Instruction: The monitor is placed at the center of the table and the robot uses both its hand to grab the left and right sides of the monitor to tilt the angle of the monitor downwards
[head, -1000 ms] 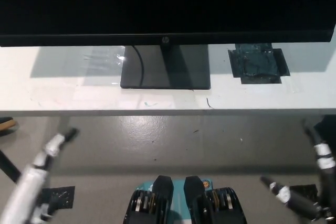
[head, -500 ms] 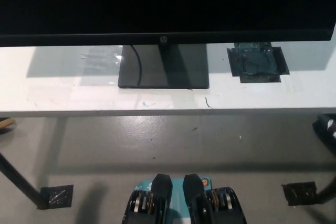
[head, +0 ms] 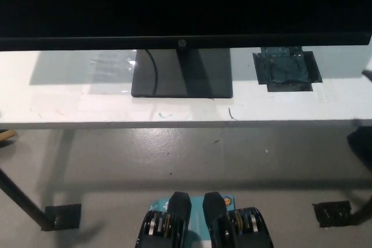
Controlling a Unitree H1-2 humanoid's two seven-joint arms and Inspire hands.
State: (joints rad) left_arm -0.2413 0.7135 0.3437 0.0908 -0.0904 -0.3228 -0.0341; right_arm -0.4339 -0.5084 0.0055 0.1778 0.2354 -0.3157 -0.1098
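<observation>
Head view: the monitor (head: pixel 186 4) fills the whole upper band of the picture, its dark screen running edge to edge, so its long axis lies straight across from the robot's left to its right. Its bottom bezel hangs over the middle of the desk (head: pixel 70 100), and its flat black stand (head: pixel 181 74) sits on the white top just below the logo, roughly centred, with a cable looping down onto the stand's left part. A patch of black tape (head: pixel 288 69) is stuck to the desk just right of the stand, apart from it.

Both side edges of the monitor, which the task wants grasped, lie at or beyond the picture's left and right borders, so they cannot be seen. Neither robot hand is clearly in view. Only a dark gripper tip shows at the right edge, over the desk top; a dark shape also shows there, below desk level, and I cannot tell what it is. No state can be given for either robot hand.

As a judgement, the grasp has not begun: each arm must go up and outward to its own side, and neither shows as the nearer.
</observation>
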